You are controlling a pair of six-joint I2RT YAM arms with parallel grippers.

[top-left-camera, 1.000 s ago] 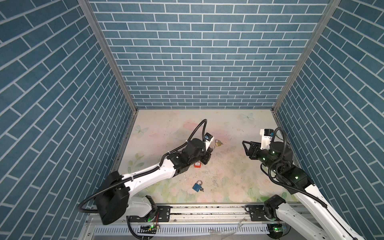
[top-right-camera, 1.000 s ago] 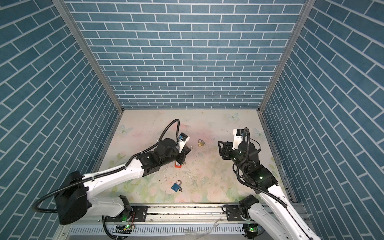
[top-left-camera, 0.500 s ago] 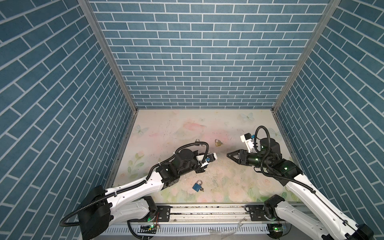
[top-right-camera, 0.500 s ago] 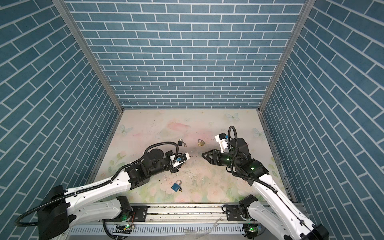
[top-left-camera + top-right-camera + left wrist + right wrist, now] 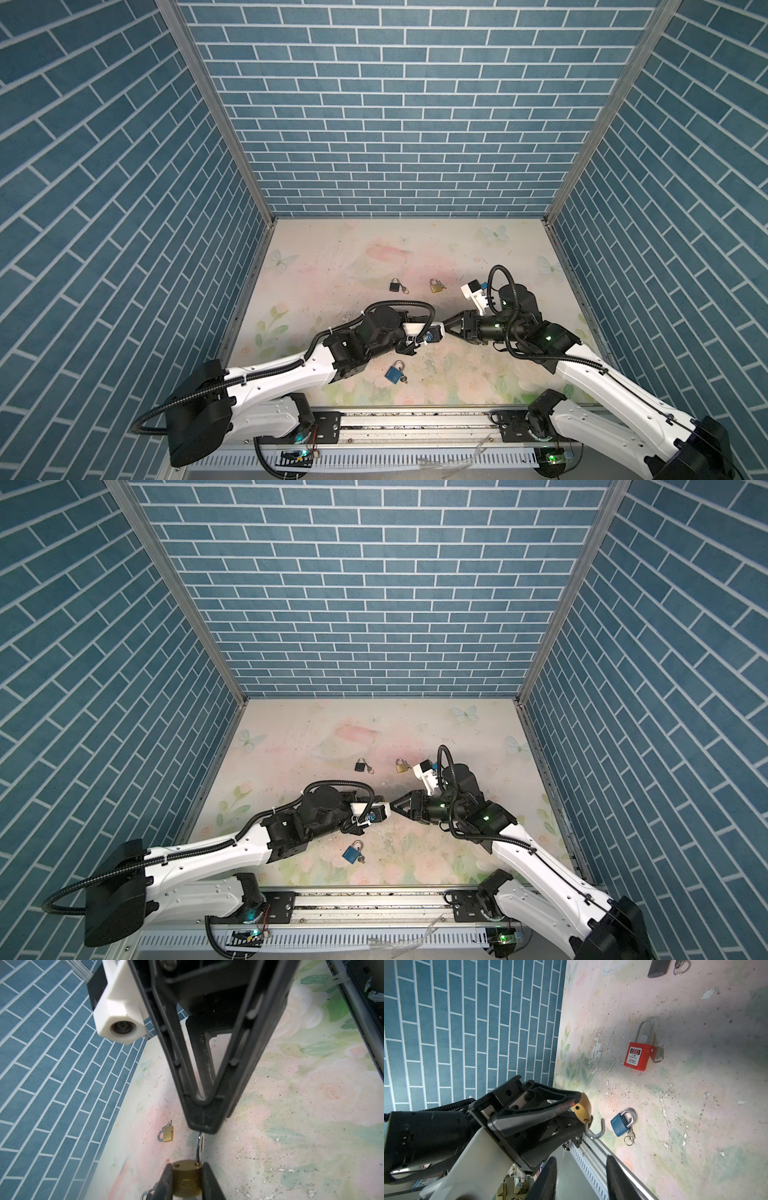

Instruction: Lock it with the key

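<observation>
My left gripper is shut on a brass padlock, held off the table by its body. The padlock's steel shackle is swung open and sticks out past the fingers. My right gripper is open with nothing between its fingers and points at the left gripper. Its fingertips hang just above the shackle's free end. In both top views the two grippers meet tip to tip at mid-table, right gripper. No key shows in the held padlock.
On the floral table lie a blue padlock with keys, a black padlock, a small brass padlock, and a red padlock with its key. Brick walls enclose three sides.
The left arm has drawn back toward the table's front and turned to point right. The right arm has swung in to meet it, and its jaws have narrowed.
</observation>
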